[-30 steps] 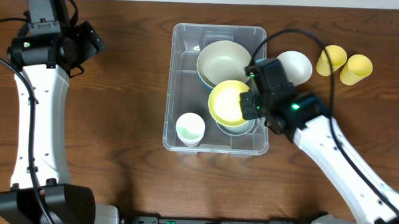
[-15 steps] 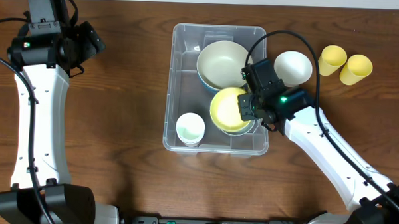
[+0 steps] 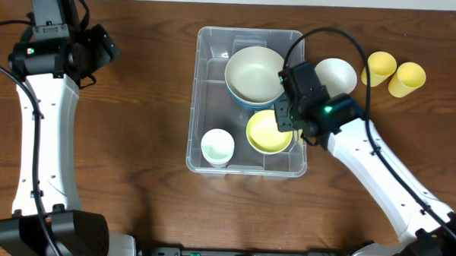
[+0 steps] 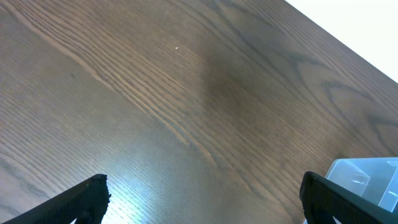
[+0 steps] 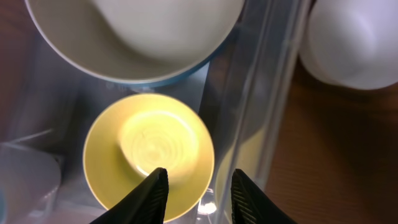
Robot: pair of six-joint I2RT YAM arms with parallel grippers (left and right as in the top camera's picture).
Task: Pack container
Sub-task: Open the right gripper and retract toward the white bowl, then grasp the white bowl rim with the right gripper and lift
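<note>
There is 1 container (image 3: 206,89), a big clear bin, in the middle of the brown table (image 3: 136,140). Closest to the robot, inside the bin, are 1 small white cup (image 3: 217,147) and 1 yellow bowl (image 3: 270,132). The cup is by the near left corner and the bowl is by the near right wall. Farther back in the bin sits 1 big cream bowl (image 3: 254,74) with a blue outside.

Outside the bin, past its right wall, there is 1 white bowl (image 3: 338,75). Then come 2 yellow cups (image 3: 380,67) (image 3: 407,79), side by side. That makes 3 bowls and 3 cups.

The right gripper (image 3: 288,119) hangs over the right wall of the bin, above the yellow bowl. Its 2 fingers are part way open. The edge of the bowl shows between them, but they do not squeeze it.

The left gripper (image 3: 101,47) is far off at the back left. It is spread wide, with nothing in it.

Only the top view shows the 2 yellow cups and both arms. The right wrist view shows the yellow bowl up close, with faint rings in its bottom. It also shows the bin wall (image 5: 261,93) next to the white bowl. The left wrist view shows just bare wood and 1 corner of the bin (image 4: 367,177).
</note>
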